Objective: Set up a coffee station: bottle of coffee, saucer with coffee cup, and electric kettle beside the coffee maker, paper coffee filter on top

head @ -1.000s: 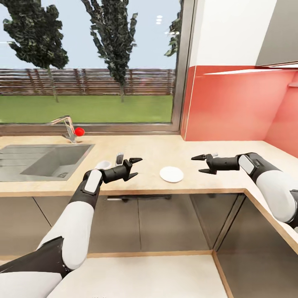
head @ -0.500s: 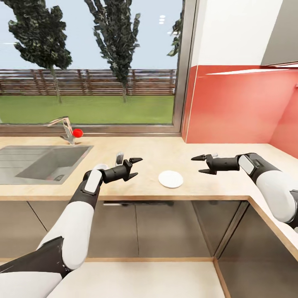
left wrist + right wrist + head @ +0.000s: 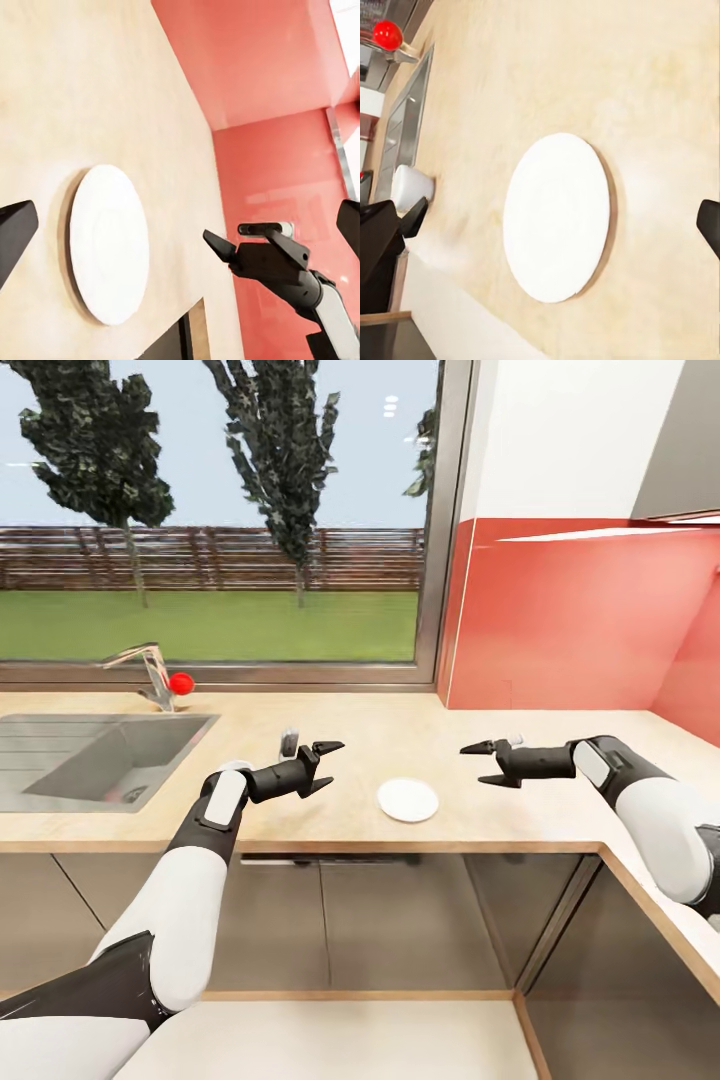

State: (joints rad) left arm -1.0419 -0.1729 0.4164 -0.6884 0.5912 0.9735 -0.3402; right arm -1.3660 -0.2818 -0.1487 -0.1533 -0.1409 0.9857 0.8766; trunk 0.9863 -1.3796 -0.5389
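- Head view: the saucer (image 3: 407, 800) lies flat on the bench (image 3: 400, 740) near its front edge, between my two pincers, touching neither
- My left pincer (image 3: 322, 763) hangs over the bench with its jaws well apart and nothing in them; my right pincer (image 3: 484, 764) is likewise spread wide and empty
- Left wrist view shows the saucer (image 3: 109, 244) as a thin, plain white disc, smooth and matte; I judge it light, rigid and breakable, likely slick like glazed ware
- It sits flush on the wood-grain top, so I reckon the only hold is at the rim (image 3: 585, 281), one finger working under the edge and the other on top; a hard pinch could skid it
- Right wrist view: the saucer (image 3: 556, 216) has a low, barely raised rim, and a small white rounded thing, probably the coffee cup (image 3: 409, 187), stands behind my left arm near the sink (image 3: 60, 755)
- The steel sink, chrome tap (image 3: 150, 670) with its red knob (image 3: 181, 682) and glossy red backsplash (image 3: 560, 620) are all hard, smooth surfaces
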